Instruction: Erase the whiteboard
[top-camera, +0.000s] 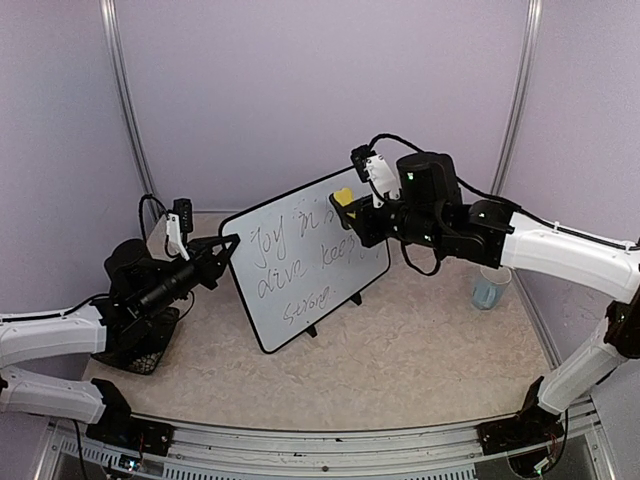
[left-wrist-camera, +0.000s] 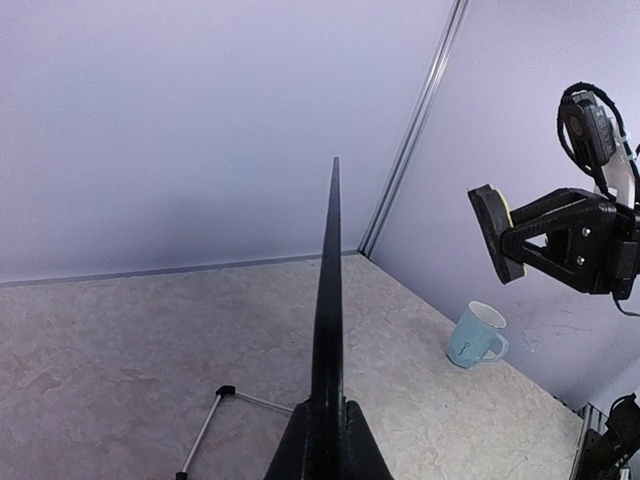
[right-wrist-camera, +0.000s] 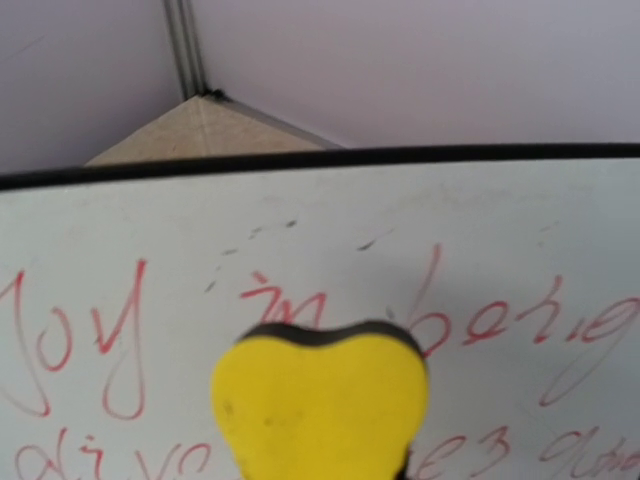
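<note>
While the whiteboard (top-camera: 305, 265) stood tilted on its small feet at the middle of the desk (top-camera: 420, 360), with handwriting (top-camera: 296, 246) across its face, the left hand (top-camera: 228, 246) was clenched on its left edge. The right hand (top-camera: 352, 212) grasped a yellow heart-shaped eraser (top-camera: 343, 196), which faced the board's upper right part; the left wrist view showed it clear of the surface. A pale blue mug (top-camera: 489, 288) sat on the desk farther right.

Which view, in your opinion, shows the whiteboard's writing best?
Right wrist: the red writing fills the frame around the eraser. The top view shows it small; the left wrist sees only the whiteboard edge-on.
</note>
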